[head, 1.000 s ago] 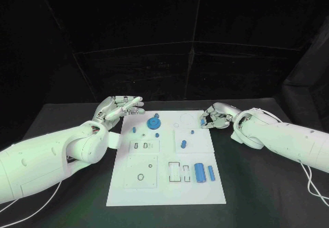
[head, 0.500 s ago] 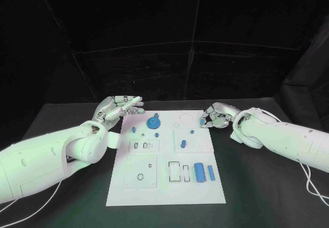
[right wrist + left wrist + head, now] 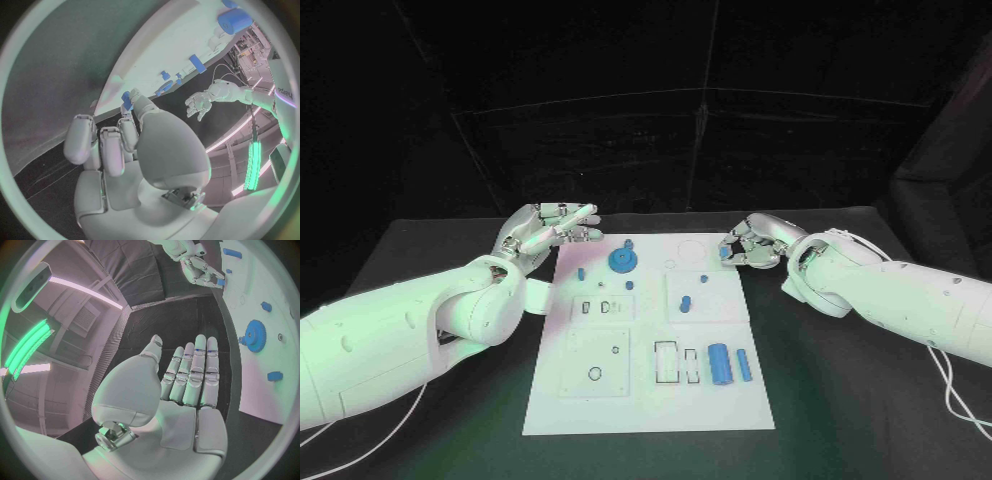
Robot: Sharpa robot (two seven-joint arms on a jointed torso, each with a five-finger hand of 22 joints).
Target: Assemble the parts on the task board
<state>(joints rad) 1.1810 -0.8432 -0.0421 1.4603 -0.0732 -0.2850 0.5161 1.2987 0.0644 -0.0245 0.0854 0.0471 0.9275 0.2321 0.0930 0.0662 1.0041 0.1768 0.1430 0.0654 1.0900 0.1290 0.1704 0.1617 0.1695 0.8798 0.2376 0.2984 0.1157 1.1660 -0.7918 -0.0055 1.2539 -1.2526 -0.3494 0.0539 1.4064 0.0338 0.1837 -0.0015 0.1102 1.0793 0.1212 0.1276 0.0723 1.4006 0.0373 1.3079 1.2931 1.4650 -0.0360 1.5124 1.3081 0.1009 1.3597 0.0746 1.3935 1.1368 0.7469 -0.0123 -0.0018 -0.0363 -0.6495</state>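
Head view looks down on one white task board (image 3: 651, 405) in the middle of the black table (image 3: 862, 400), with two hands at its far corners. On the board I count one blue gear (image 3: 623, 262) near twelve o'clock, one thick blue cylinder (image 3: 720, 363) and one thinner blue pin (image 3: 744, 365) side by side toward four o'clock, one short blue peg (image 3: 687, 303) near the centre, and a few tiny blue bits around the gear that are too small to name or count surely. The left hand (image 3: 554, 226) hovers off the board's eleven o'clock corner, fingers straight, close together and holding nothing; the left wrist view shows the same flat, bare palm (image 3: 181, 390). The right hand (image 3: 750, 246) sits at the one o'clock corner with its fingers curled in, and a small blue part (image 3: 127, 100) shows at its fingertips in the right wrist view; I cannot tell whether it is pinched or merely touched, since the thumb hides the contact.
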